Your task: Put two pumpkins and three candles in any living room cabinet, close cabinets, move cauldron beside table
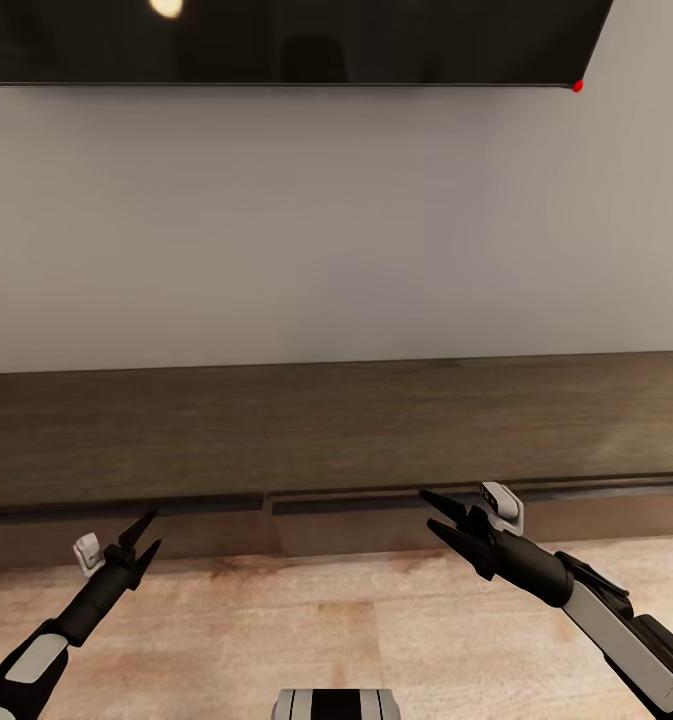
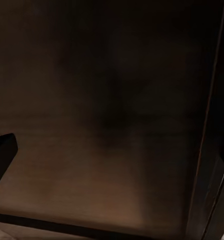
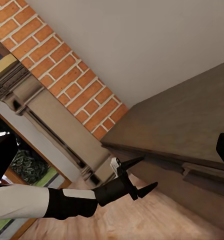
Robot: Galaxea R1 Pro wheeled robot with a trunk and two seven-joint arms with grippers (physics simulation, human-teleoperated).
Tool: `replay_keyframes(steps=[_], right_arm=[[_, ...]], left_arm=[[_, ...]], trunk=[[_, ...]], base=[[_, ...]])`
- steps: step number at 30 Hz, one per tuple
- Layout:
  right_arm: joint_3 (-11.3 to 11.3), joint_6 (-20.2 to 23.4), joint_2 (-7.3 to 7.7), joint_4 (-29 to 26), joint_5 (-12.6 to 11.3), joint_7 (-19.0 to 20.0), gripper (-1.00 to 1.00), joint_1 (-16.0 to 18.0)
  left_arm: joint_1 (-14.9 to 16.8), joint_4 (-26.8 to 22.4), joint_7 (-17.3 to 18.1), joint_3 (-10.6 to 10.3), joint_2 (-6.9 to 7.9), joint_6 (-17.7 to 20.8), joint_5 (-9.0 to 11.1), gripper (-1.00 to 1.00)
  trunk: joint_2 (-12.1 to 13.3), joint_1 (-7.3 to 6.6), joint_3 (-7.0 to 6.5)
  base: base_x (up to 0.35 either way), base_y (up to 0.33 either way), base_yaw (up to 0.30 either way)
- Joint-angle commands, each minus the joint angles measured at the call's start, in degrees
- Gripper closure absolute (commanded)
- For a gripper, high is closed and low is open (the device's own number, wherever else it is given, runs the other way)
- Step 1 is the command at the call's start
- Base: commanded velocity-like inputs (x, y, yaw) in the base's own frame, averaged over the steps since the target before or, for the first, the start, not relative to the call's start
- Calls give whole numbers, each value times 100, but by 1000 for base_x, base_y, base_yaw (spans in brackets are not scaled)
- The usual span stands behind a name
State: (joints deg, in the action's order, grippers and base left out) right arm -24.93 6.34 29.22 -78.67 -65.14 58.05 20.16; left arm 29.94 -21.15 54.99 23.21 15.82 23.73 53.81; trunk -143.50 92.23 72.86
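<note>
A: Where is the cabinet (image 1: 326, 430)?
B: Against the wall (image 1: 326, 230), under the TV (image 1: 286, 40); both fronts look pushed in.
A: And the grippers?
B: Left gripper (image 1: 144, 536) and right gripper (image 1: 438, 512) hang before the fronts, fingers spread, holding nothing.

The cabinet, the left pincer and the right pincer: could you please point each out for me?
cabinet (image 1: 336, 425): head view, on its dark wooden top.
left pincer (image 1: 147, 532): head view, between its fingertips.
right pincer (image 1: 428, 510): head view, between its fingertips.
</note>
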Motion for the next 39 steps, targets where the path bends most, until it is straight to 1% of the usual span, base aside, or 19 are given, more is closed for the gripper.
replay_keyframes(steps=[1, 39], right_arm=[[-12, 60, 5, 1, -61, 13, -100, 5], [-10, 60, 5, 1, -61, 17, -100, 5]], left_arm=[[3, 24, 12, 9, 0, 52, 26, -100], [3, 76, 43, 9, 0, 44, 15, -100]], trunk=[[-2, -1, 4], [-2, -1, 4]], base=[[-4, 0, 0], [0, 0, 0]])
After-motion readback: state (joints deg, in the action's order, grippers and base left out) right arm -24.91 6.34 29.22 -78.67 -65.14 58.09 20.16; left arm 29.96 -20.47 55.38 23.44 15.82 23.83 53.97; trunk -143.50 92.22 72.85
